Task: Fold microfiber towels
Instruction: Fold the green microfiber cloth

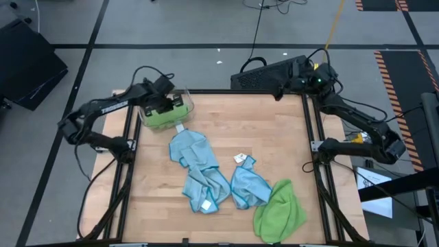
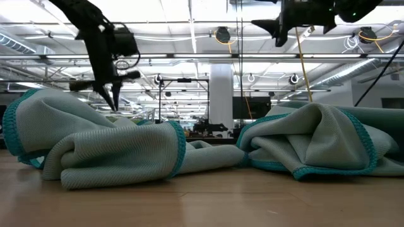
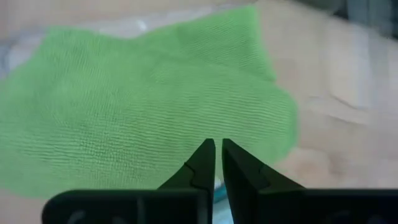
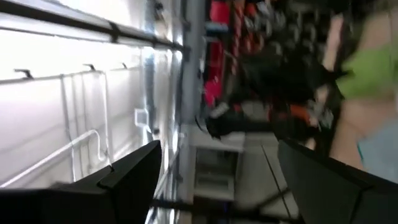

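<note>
Wood table | left end effector nearly closed over green towel | right end effector wide | no legible writing

The left hand is pinched nearly closed at the table's far-left corner, while the right hand gapes, raised.

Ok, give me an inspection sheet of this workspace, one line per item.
Surface: wooden table in a dark frame.
Job's things: three crumpled light blue towels at mid-table; a lime green towel at the near right corner; green towel in bin.
Clutter: clear plastic bin at the far left corner.
Grippers: left gripper shut, down in the bin over the green cloth, pinching it; right gripper open, parked past the far right corner.
Cables: black cable and yellow cable on the floor beyond.
Surroundings: grey floor, hazard-striped tape.
</note>
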